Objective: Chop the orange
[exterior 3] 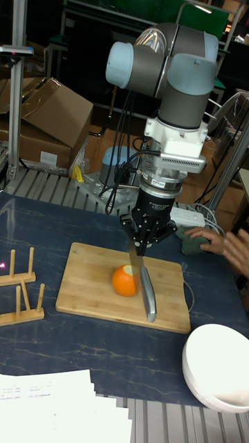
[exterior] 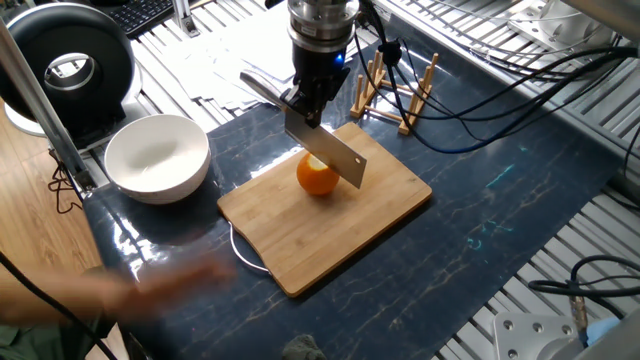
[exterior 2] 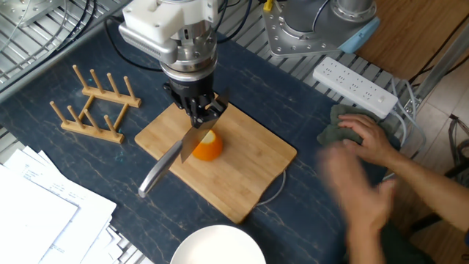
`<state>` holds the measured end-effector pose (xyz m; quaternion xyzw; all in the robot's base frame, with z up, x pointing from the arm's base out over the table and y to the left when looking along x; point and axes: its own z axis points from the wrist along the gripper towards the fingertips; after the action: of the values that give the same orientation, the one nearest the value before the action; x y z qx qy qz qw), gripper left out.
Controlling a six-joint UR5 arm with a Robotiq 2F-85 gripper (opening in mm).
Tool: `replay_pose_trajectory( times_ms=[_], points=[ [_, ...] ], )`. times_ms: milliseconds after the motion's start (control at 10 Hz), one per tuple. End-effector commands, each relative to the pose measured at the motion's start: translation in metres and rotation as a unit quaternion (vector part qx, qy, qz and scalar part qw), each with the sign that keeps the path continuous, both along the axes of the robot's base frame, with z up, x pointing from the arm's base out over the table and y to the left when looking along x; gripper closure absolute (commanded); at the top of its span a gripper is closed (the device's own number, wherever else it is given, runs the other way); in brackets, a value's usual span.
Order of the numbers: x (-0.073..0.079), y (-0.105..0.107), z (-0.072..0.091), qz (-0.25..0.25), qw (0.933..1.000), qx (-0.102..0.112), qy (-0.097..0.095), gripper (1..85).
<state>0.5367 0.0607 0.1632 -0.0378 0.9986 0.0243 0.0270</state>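
The orange [exterior: 318,179] [exterior 2: 209,150] [exterior 3: 124,282] sits near the middle of a wooden cutting board [exterior: 330,235] [exterior 2: 253,176] [exterior 3: 83,287], its pale cut top facing up. My gripper [exterior: 308,104] [exterior 2: 203,117] [exterior 3: 142,250] hangs just above it, shut on the blade of a steel knife [exterior: 330,152] [exterior 2: 170,163] [exterior 3: 147,294], next to the handle. The blade slants down across the top of the orange and hides part of it. Whether the edge touches the fruit or has entered it, I cannot tell.
A white bowl [exterior: 157,157] [exterior 2: 218,247] [exterior 3: 220,367] stands beside the board. A wooden peg rack [exterior: 395,88] [exterior 2: 94,108] is on the far side. A person's hand [exterior 2: 363,136] rests on a grey cloth, and another hand [exterior 2: 359,187] [exterior: 165,285] is blurred in motion. Papers [exterior 2: 37,220] lie at the table's edge.
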Motion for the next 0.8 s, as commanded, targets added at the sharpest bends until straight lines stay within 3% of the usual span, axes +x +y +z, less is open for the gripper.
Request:
replay_pose_trajectory(
  times_ms=[0, 700],
  points=[
    [0.0, 0.002, 0.0, -0.002, 1.0, 0.004, -0.001, 84.3],
    [-0.01, 0.003, 0.005, -0.006, 0.9999, 0.012, 0.0, 84.3]
  ],
)
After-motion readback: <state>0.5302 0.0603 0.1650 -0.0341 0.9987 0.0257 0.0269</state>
